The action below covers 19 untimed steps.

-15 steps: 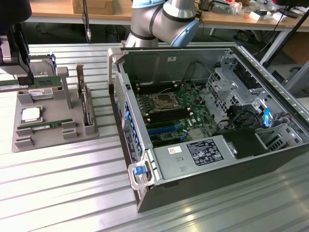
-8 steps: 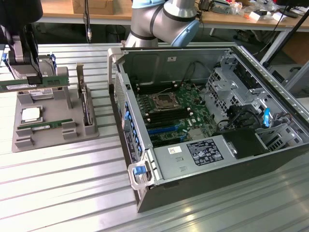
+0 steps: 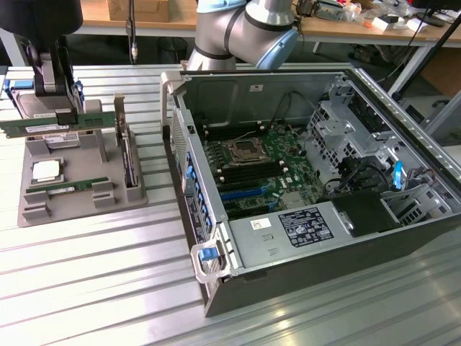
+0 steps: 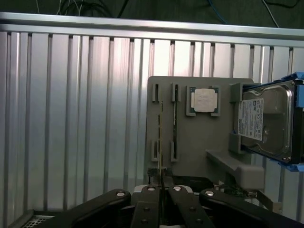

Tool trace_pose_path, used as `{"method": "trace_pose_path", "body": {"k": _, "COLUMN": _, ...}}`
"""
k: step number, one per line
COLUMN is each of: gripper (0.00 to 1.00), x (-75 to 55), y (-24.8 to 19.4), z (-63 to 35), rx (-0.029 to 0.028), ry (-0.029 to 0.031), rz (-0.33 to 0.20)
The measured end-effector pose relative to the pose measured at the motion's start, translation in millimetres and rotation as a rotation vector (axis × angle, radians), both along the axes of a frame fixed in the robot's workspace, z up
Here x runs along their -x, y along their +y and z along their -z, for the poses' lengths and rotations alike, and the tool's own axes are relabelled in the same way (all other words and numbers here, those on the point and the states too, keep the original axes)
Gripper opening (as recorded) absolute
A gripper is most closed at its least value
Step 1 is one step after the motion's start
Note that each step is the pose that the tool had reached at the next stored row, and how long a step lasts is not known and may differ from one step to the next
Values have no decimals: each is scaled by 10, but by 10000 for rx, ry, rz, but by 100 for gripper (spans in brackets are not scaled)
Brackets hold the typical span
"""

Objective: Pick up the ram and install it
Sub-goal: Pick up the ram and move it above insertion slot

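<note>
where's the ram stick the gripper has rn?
The ram is clamped in the gripper over the gray holder at the exterior view's left, by the hard drive, away from the computer case.

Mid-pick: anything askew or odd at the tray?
Nothing stands out: the ram sits straight in the shut fingers, and the CPU and hard drive sit in their places on the tray.

Robotics lab or workshop: an industrial robot arm stands over a ribbed aluminium table. On the table are an opened computer case with a bare motherboard and a grey parts fixture. Behind is a cluttered wooden workbench with cardboard boxes.
</note>
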<state>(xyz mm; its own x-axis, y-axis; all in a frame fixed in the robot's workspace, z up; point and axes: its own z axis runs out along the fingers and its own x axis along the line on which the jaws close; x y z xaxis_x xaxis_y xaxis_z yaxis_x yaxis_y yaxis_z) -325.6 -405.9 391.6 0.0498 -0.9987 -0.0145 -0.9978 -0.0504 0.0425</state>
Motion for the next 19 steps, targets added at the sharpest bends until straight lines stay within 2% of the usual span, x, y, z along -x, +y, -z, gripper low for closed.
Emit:
{"method": "trace_pose_path", "body": {"k": 4, "gripper": 13, "x": -38, "y": 0, "z": 0, "rx": 13, "ry": -1, "rz": 0}}
{"method": "trace_pose_path", "body": {"k": 19, "gripper": 13, "x": -311, "y": 0, "z": 0, "rx": 78, "ry": 0, "rz": 0}}
